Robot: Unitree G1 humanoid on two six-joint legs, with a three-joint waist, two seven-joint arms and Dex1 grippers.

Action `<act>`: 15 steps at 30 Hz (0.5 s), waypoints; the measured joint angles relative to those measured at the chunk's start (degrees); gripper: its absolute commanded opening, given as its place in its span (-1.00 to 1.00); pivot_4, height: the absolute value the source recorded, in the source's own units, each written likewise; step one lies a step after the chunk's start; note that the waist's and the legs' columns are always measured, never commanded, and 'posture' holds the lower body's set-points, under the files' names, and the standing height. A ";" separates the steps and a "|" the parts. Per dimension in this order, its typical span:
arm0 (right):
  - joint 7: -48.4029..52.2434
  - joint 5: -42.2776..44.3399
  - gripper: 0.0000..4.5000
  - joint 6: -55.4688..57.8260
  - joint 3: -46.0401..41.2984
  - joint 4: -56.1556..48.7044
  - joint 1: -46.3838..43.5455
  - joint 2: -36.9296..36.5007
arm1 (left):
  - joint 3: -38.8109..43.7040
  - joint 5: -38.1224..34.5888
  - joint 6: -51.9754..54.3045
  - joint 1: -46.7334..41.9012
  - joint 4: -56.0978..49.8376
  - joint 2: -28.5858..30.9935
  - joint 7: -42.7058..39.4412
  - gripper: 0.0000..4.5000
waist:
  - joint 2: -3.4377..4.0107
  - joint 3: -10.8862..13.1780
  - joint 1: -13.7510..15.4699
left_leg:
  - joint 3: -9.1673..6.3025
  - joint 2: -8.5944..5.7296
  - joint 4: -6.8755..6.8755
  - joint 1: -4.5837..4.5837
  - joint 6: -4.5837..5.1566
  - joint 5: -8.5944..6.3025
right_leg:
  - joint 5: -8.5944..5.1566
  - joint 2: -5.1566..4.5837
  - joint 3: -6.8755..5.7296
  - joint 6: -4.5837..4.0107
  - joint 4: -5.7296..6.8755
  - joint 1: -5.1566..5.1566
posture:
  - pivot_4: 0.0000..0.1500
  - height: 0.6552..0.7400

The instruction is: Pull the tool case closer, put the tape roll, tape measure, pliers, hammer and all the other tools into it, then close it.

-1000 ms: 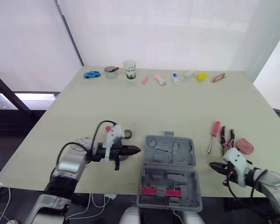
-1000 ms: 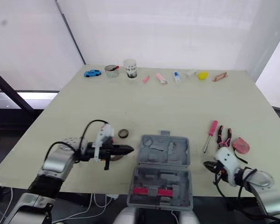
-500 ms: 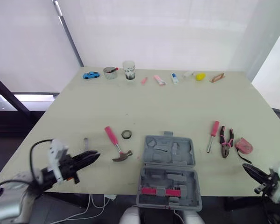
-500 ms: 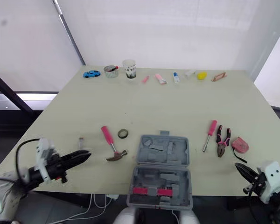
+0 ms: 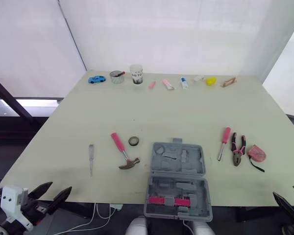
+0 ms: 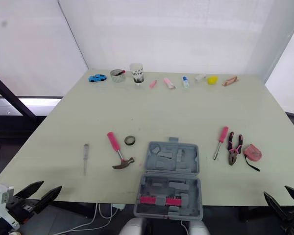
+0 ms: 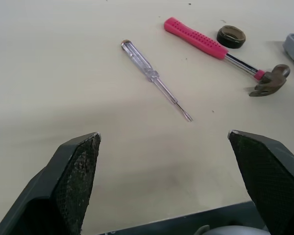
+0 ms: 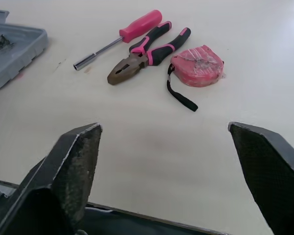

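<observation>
The grey tool case (image 5: 178, 178) lies open at the table's near edge, with pink pieces in its near half. Left of it are a pink-handled hammer (image 5: 122, 151), a dark tape roll (image 5: 133, 141) and a clear-handled screwdriver (image 7: 154, 78). To the case's right lie a pink screwdriver (image 8: 122, 36), pink-and-black pliers (image 8: 147, 49) and a red tape measure (image 8: 198, 66). My left gripper (image 5: 61, 186) hangs open and empty above the table's near-left edge. My right gripper (image 6: 275, 191) is open and empty above the near-right edge.
Along the table's far edge stand a blue toy car (image 5: 96, 79), a metal cup (image 5: 117, 76), a paper cup (image 5: 136, 73), a yellow object (image 5: 211, 80) and several small items. The wide middle of the table (image 5: 176, 112) is bare.
Both arms have drawn back from beside the case to above the table's near edge. Both grippers have gone from shut to open. The tools have not moved.
</observation>
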 measured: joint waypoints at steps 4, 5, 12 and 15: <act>-0.66 -0.03 0.97 0.23 0.04 -1.16 0.38 0.21 | -0.87 1.29 -1.98 -0.44 2.03 0.78 0.02 1.00 | 0.03 -0.02 0.05 | 0.06 -0.03 -0.06 -0.06 0.13 0.07 | 0.04 0.03 -0.18 -0.23 -0.03 -0.08 | 1.00 1.00; -0.65 0.04 0.97 0.55 0.15 -2.31 0.07 0.18 | -2.30 3.54 -3.25 -0.62 2.66 2.59 0.01 1.00 | 0.00 -0.01 0.06 | 0.04 -0.03 -0.06 -0.07 0.19 0.10 | 0.04 0.11 -0.24 -0.24 -0.03 -0.08 | 1.00 1.00; 1.59 0.96 0.97 2.49 5.05 -10.99 -2.12 -0.43 | -10.52 13.10 -7.43 -8.02 2.36 11.52 0.41 1.00 | 0.02 -0.02 0.23 | 0.04 -0.01 -0.02 -0.03 0.07 0.04 | 0.03 0.13 -0.28 -0.19 0.06 -0.07 | 1.00 1.00; 2.24 2.76 0.97 4.65 6.25 -13.73 -3.70 -1.94 | -13.10 14.84 -7.62 -10.96 1.58 14.43 0.00 1.00 | 0.05 -0.03 0.07 | 0.11 -0.01 -0.03 -0.03 0.26 0.15 | 0.07 0.26 -0.23 -0.25 0.05 -0.06 | 1.00 1.00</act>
